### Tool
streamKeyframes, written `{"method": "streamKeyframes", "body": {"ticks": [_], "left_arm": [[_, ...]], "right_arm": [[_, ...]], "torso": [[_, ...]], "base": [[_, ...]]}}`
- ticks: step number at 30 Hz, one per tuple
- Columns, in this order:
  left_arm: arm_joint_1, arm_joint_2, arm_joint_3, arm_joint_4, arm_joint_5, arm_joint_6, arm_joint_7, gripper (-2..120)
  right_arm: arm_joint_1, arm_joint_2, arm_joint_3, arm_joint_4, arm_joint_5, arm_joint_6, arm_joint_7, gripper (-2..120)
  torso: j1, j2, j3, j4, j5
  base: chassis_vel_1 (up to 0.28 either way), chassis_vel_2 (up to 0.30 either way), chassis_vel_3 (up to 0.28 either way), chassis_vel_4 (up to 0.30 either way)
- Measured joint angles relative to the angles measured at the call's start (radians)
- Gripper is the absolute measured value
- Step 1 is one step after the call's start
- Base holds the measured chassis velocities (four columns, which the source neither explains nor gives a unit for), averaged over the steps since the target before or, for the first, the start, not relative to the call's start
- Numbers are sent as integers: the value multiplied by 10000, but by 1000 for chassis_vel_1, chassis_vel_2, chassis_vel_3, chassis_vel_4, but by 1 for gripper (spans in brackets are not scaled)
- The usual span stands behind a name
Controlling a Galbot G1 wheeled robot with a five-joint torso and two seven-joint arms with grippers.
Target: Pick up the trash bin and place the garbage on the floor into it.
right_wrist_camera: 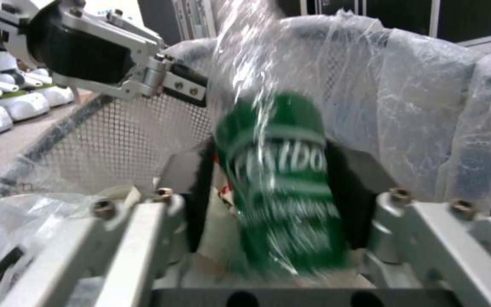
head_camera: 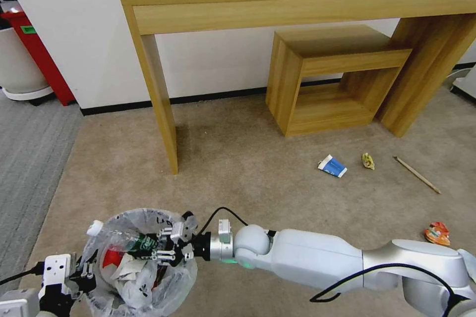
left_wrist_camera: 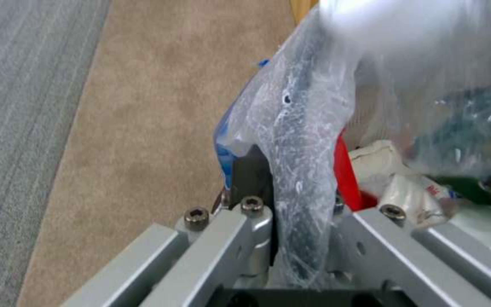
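Head camera high, facing down; both wrist cameras close, sharing trash bin [head_camera: 144, 262].

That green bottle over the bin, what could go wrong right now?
The right gripper holds the bottle over the trash bin. The bottle lies across the opening, its white cap at the far rim, so on release it may catch there or roll out onto the floor. The left gripper grips the bin only by its bag-covered rim, so the slick plastic might slip or tear.
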Motion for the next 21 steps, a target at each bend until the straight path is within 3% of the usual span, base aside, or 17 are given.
{"method": "streamKeyframes", "body": {"ticks": [13,15,16,17,18,19,20,21], "left_arm": [[23,-322,221,107,500,-14,80,0],[29,-335,193,168,555,-2,-1,0],[92,-357,180,281,527,106,-25,0],[81,-328,124,273,495,126,15,0],[95,-329,122,271,482,125,72,0],[95,-329,122,271,482,125,72,0],[108,-329,91,254,516,97,79,0],[135,-329,117,255,561,87,168,0]], "right_arm": [[-22,-4,547,416,237,-51,-1,96],[-18,-47,553,468,310,-57,60,96],[11,-599,1095,573,430,-86,504,99],[132,-900,2004,780,634,-100,676,100],[119,-1027,2320,1166,722,-129,637,100],[119,-1027,2320,1166,722,-129,637,100],[117,-1202,2671,1259,864,-195,653,100],[112,-1393,3109,1435,1011,-242,656,100]], "torso": [[-1,1,-1,-1,-1],[0,0,0,0,4],[0,-3,6,26,20],[3,-1,0,-17,-16],[-3,3,-7,5,-15],[-3,3,-7,5,-15],[-1,0,2,1,23],[3,-1,6,-4,17]], "base": [[0,0,0,0],[0,0,0,0],[0,0,0,0],[-53,36,26,-2],[-53,36,-6,-11],[-53,36,-6,-11],[0,0,0,0],[0,0,0,0]]}}
